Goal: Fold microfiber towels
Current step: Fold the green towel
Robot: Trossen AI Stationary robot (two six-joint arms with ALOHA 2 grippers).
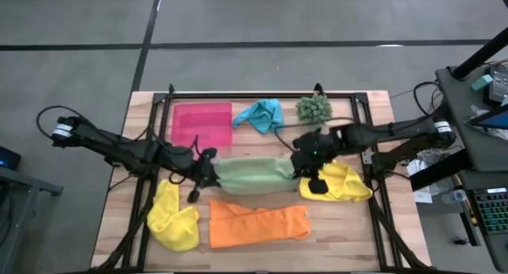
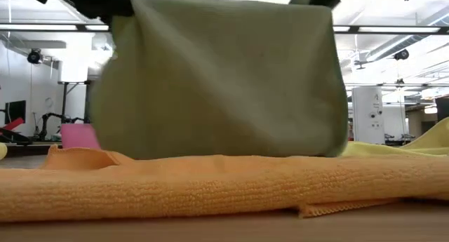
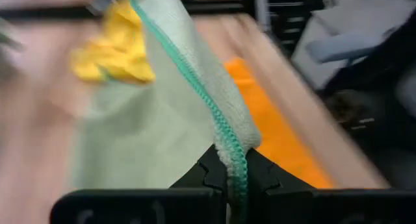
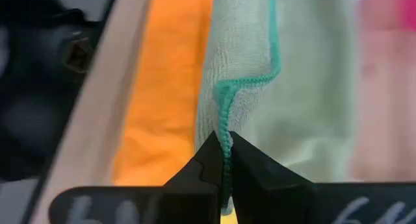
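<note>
the light green towel (image 2: 224, 81) is soft matt cloth with a stitched teal hem; the orange towel (image 2: 210, 186) shows rough looped pile; the table (image 1: 349, 234) is pale smooth wood.

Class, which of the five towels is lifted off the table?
The light green towel, stretched between the left hand and right hand; the others lie loose.

On the bench (image 1: 349, 234) there were five towels: two yellow towels (image 1: 173, 218) (image 1: 343, 183), one orange towel (image 1: 258, 224), one light green towel (image 1: 252, 175) and one turquoise towel (image 1: 262, 113). There was also one pink tray (image 1: 202, 125) and one green plant ball (image 1: 314, 107).
</note>
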